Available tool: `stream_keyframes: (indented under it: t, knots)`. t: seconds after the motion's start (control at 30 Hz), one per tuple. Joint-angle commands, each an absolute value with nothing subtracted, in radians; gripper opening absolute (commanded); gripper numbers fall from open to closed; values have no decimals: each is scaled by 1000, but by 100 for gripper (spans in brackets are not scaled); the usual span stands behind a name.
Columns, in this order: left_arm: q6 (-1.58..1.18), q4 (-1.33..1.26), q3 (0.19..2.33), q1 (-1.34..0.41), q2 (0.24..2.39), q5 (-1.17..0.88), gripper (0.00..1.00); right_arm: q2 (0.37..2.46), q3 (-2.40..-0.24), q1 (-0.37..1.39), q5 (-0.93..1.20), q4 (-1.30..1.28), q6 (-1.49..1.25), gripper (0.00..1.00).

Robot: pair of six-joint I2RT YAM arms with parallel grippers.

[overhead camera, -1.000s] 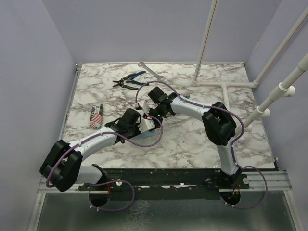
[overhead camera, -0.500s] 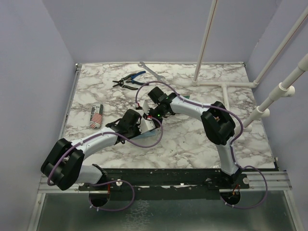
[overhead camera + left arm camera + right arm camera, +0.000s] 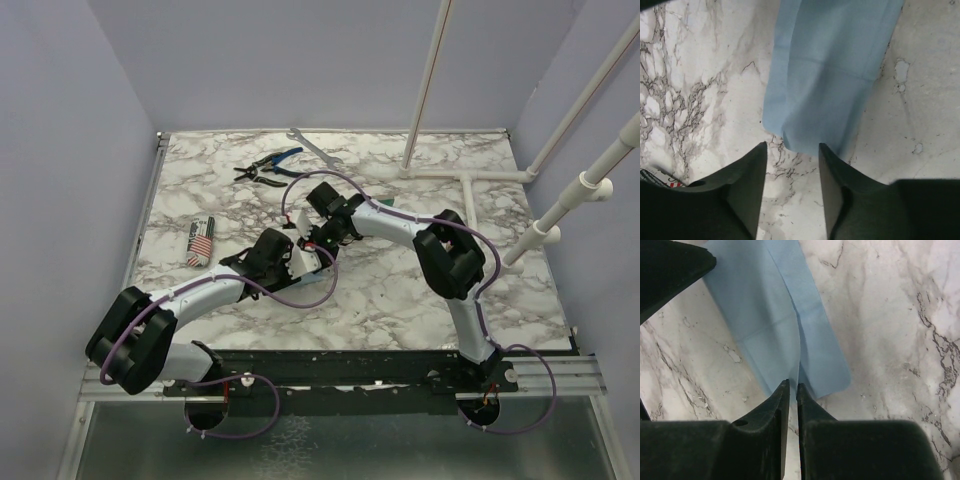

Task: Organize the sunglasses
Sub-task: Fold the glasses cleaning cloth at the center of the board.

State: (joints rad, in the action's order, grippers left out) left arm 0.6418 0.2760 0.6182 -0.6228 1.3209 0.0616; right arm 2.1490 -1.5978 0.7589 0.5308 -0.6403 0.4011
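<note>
I see no sunglasses; the light blue fabric cloth (image 3: 832, 75) lies lengthwise just ahead of my open left pincer (image 3: 792, 147). My right pincer (image 3: 793, 385) is barely parted at its fold; pinching or not, I cannot tell.

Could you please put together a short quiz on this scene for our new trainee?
1. True or false: the left gripper has open jaws with nothing between them.
2. What do both wrist cameras show? A a sponge; B a light blue cloth; C a cup.
3. Fill in: near the blue-handled pliers, at the far side of the table, lies a silver ____.
Key: 1 true; 2 B; 3 wrench.
</note>
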Motion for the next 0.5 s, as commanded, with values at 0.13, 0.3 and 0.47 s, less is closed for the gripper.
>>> stream_keyframes:
  t: [0.13,0.3,0.47]
  knots:
    - [668,244,622,-598,1292,153,63,2165,-1627,728,420,-619,303,17]
    - [682,283,648,-551,1215,98,74,2112,-1593,688,402,-574,257,27]
    - [754,389,614,-500,1061,-197,86,1932,-1392,672,502,-367,407,58]
